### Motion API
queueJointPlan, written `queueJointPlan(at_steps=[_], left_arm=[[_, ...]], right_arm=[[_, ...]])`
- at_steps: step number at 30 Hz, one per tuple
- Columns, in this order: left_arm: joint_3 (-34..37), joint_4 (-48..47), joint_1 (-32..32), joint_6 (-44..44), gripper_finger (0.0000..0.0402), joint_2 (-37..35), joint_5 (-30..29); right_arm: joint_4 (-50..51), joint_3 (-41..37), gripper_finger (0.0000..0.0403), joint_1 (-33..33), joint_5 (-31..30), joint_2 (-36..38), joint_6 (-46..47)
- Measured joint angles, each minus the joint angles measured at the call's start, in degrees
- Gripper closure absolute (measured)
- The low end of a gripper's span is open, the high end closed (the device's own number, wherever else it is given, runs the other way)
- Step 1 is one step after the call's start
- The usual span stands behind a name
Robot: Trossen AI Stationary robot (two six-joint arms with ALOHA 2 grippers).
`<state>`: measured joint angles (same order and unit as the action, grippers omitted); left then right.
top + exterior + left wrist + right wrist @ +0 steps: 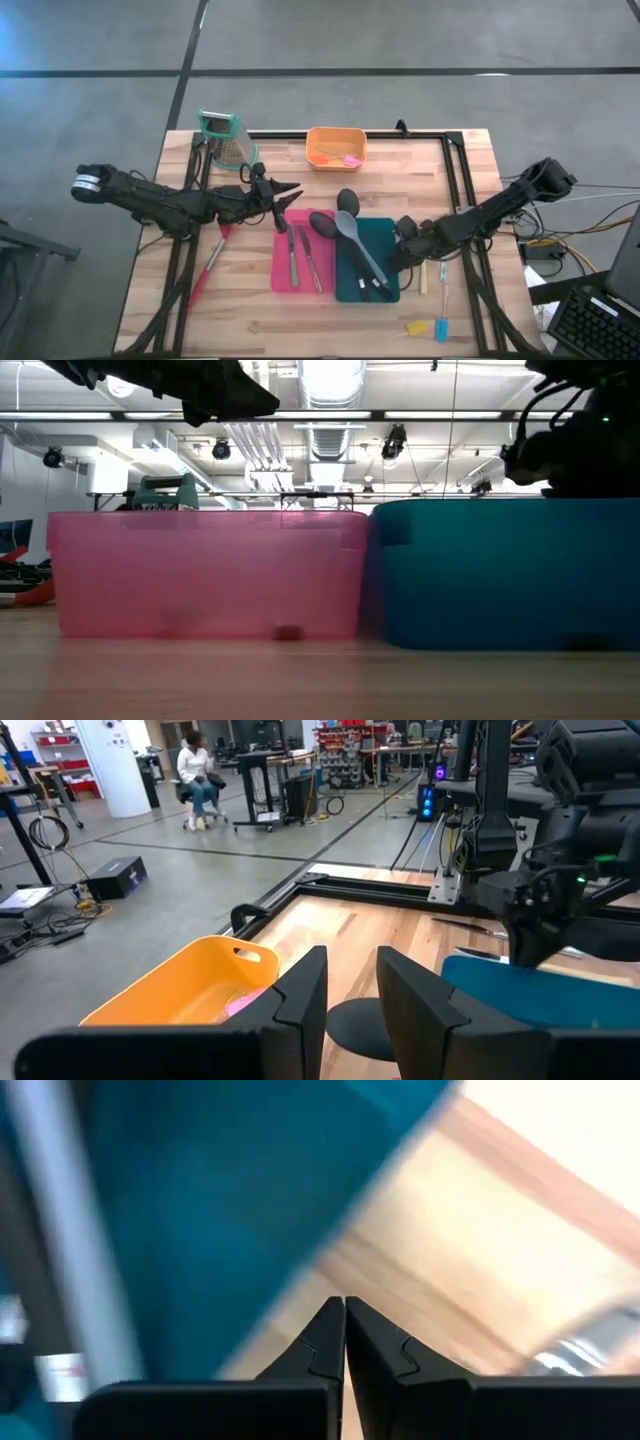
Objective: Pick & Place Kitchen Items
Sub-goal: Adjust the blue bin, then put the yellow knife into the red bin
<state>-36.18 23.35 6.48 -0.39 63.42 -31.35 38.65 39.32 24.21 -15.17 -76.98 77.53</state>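
My left gripper point(290, 196) point(350, 982) hovers open and empty over the table, just far of the pink bin point(300, 255). A black spoon's bowl point(358, 1028) lies below its fingertips. My right gripper point(400, 256) point(345, 1325) is shut and empty at the right wall of the teal bin point(365, 265) point(220, 1200), above the wood. Two knives point(303, 257) lie in the pink bin. A grey spoon point(358, 245) and two black spoons point(322, 226) lie in the teal bin. A red utensil point(208, 268) lies on the table at the left.
An orange bin point(335, 147) point(185, 982) holding a pink piece stands at the far edge, with the metal grater point(225, 140) to its left. Slim knives point(443, 298) and small yellow and blue pieces point(428, 328) lie right of the teal bin. A person sits far off in the room point(197, 775).
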Motion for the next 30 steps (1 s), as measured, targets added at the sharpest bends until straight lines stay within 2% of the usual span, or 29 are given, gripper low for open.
queueJointPlan(at_steps=[6,12,19,25,30], left_arm=[[0.0,0.0,0.0,-0.1,0.0305,0.0,0.0],[0.0,0.2,0.0,0.2,0.0305,0.0,0.0],[0.0,0.2,0.1,3.8,0.0306,0.0,0.0],[0.0,0.1,0.1,8.0,0.0306,-1.8,0.0],[0.0,-2.0,0.0,9.2,0.0305,-3.7,0.0]], right_arm=[[10.6,0.6,0.0394,0.0,2.8,1.4,4.3],[10.5,0.6,0.0394,3.2,9.5,3.3,10.6],[9.4,0.6,0.0394,11.9,7.7,2.6,24.9],[6.3,2.7,0.0394,16.0,6.0,-1.5,32.9],[15.2,12.5,0.0394,16.4,6.2,-9.8,33.4]])
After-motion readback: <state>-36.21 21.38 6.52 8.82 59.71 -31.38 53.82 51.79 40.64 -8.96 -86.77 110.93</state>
